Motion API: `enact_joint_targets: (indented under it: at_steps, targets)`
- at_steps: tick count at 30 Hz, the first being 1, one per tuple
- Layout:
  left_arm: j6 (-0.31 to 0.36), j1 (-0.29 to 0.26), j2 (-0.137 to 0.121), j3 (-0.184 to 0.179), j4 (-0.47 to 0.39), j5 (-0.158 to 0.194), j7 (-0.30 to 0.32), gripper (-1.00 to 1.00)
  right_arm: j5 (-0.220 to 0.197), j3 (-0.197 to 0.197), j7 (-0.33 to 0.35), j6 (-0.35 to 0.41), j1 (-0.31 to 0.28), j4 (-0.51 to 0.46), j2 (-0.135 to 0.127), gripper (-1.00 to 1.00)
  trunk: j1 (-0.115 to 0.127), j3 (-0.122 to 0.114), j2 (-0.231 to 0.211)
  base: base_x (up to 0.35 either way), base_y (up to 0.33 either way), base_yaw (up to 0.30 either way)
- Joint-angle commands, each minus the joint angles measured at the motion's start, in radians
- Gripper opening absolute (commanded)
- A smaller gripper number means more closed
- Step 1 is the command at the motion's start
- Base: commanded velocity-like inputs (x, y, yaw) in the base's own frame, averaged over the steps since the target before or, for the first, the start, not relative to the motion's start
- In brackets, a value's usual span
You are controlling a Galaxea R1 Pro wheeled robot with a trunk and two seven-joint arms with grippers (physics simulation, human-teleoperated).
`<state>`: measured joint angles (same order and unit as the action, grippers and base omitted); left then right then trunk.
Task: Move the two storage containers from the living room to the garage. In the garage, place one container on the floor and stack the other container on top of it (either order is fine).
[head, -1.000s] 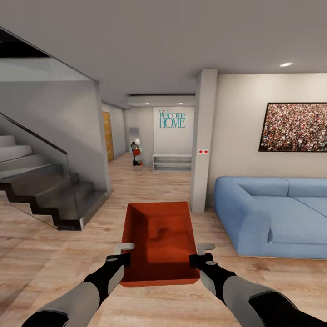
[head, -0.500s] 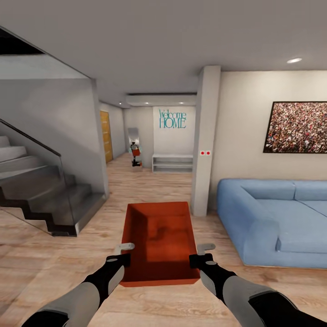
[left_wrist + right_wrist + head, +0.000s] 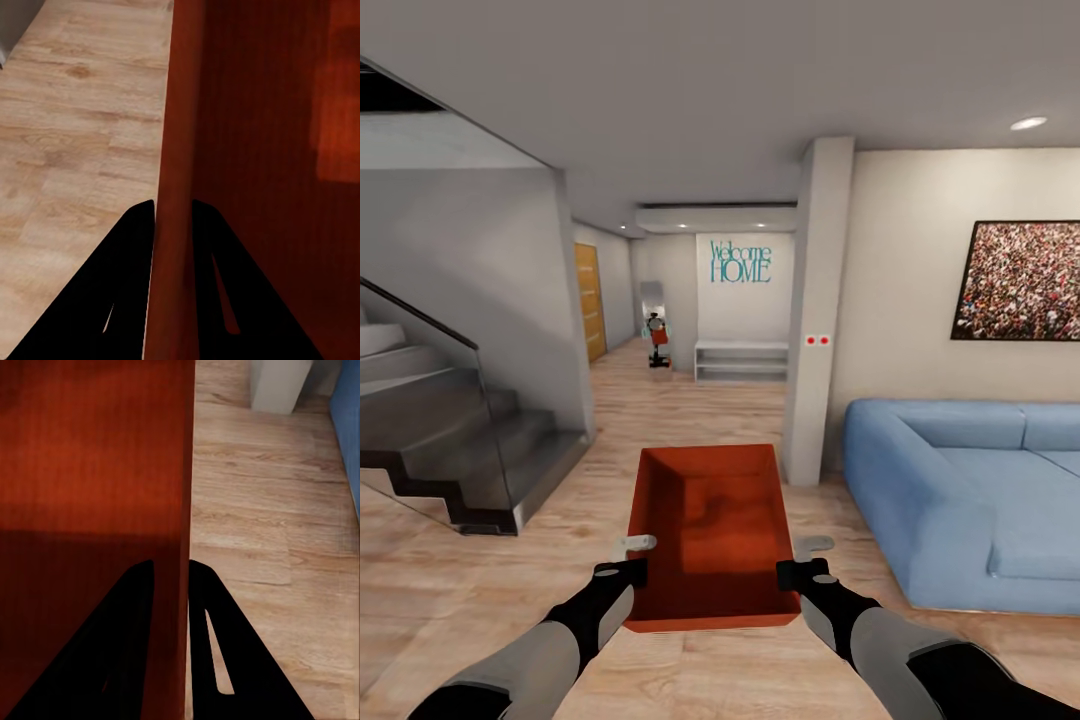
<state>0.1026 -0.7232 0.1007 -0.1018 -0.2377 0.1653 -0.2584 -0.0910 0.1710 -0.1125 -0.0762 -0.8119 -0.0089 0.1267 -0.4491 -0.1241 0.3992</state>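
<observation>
One orange-red open-top storage container [image 3: 712,530] is carried level in front of me, above the light wood-plank floor [image 3: 480,590]. My left gripper [image 3: 632,557] is shut on its left wall [image 3: 174,187], one finger on each side of it. On the opposite wall [image 3: 180,510] my right gripper [image 3: 798,560] is clamped shut in the same way. The container is empty inside. The other container is out of view.
A grey staircase with a glass rail [image 3: 450,430] rises at the left. A white pillar [image 3: 815,310] and a blue sofa [image 3: 970,490] stand at the right. Between them a hallway [image 3: 690,390] runs toward a "Welcome HOME" wall [image 3: 740,262], a low white shelf [image 3: 738,358] and a wooden door [image 3: 590,300].
The whole view has shifted: stairs slide left, sofa and pillar slide right and closer, so the camera has advanced. Both grippers hold the container unchanged.
</observation>
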Motion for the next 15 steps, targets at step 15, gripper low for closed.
enact_joint_targets:
  at_steps: [15]
  targets:
    - [0.008,-0.001,-0.045,0.081,-0.008,-0.012,-0.013,-1.00,-0.004,-0.024,-0.001,0.000,0.000,0.001,0.001,-1.00,-0.001,0.000,0.001,0.323,0.000,0.130]
